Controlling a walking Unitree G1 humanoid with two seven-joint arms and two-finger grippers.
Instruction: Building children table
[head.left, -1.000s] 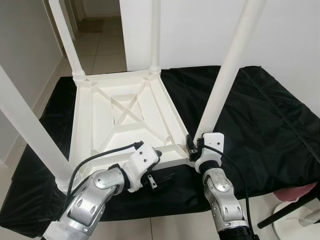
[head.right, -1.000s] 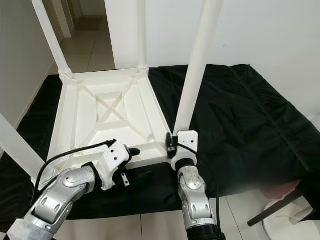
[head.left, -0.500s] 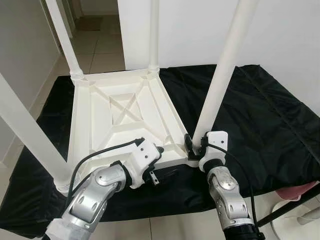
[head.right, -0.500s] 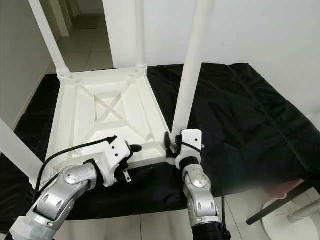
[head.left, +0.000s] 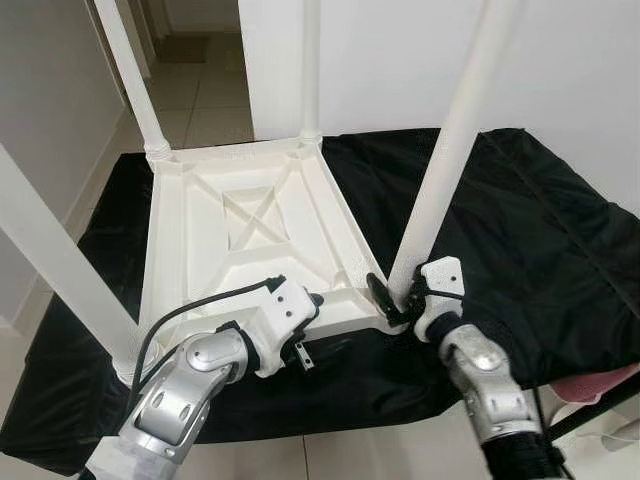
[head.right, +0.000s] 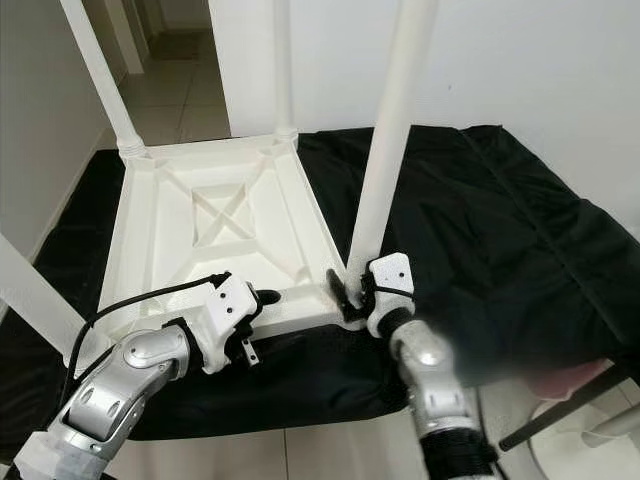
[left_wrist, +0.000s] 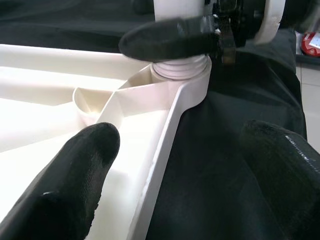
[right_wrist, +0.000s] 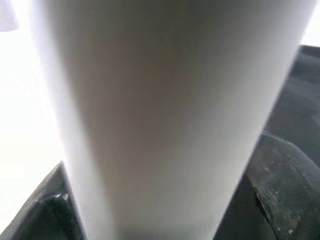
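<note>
An upturned white children's table (head.left: 240, 230) lies on a black-draped surface (head.left: 520, 230). The right gripper (head.left: 395, 297) stands open around the base of the near-right leg (head.left: 445, 160), while the left gripper (left_wrist: 175, 165), fingers spread, straddles the table's near rim.

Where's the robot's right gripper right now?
The right gripper is at the near right corner of the upturned white table, its fingers around the base of that corner's leg.

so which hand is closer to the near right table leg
Right. The right hand is open around the near right leg at its base; the left hand sits open astride the tabletop's near rim, beside that corner.
</note>
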